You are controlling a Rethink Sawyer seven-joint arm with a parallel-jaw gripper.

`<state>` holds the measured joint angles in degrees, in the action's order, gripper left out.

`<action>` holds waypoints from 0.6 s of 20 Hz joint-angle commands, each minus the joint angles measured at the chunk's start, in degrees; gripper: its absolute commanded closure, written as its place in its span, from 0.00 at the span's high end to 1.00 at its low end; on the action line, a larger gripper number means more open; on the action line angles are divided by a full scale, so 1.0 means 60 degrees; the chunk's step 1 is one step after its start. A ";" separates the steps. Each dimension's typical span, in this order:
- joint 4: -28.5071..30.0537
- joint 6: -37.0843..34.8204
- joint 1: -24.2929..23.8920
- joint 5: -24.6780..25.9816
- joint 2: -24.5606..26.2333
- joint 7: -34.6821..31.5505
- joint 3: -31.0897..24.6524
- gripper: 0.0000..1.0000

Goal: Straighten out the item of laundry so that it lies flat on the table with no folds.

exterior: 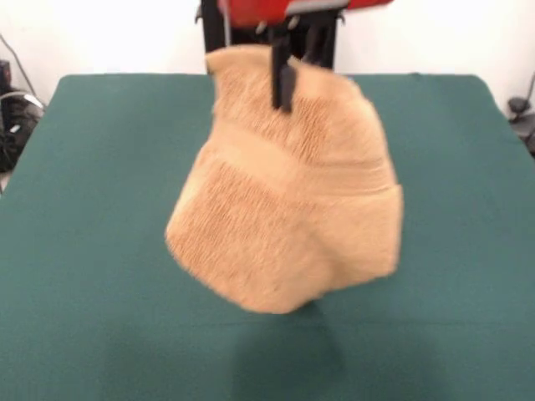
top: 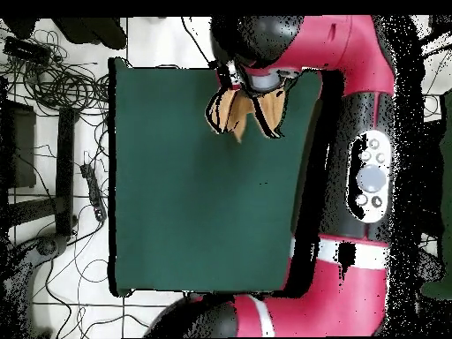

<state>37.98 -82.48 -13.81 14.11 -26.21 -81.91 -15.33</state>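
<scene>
An orange-tan towel (exterior: 288, 209) hangs in the air above the green table (exterior: 92, 251), draped and bulging, with a paler band across its middle. My gripper (exterior: 284, 96) holds it near its top edge, one black finger showing in front of the cloth, shut on the towel. The towel's lower edge hangs clear of the table and casts a shadow below. In the overhead view only small parts of the towel (top: 235, 110) show under the arm's head, near the table's (top: 177, 221) top edge.
The red and black arm (top: 353, 177) runs along the right side of the table in the overhead view. Cables and equipment (top: 53, 88) lie on the floor to the left of the table.
</scene>
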 commanded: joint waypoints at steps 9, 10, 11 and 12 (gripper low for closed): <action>0.4703 0.0757 0.0729 -0.1055 -0.2381 -0.2201 0.0731 0.00; 0.4703 0.0614 0.0687 -0.1217 -0.2379 -0.2329 0.0721 0.00; 0.4714 0.0512 0.0640 -0.1396 -0.2388 -0.2432 0.0723 0.00; 0.4645 0.0502 0.0628 -0.1511 -0.2302 -0.2572 0.0740 0.00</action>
<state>52.64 -79.62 -10.47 9.91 -38.33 -84.44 -10.54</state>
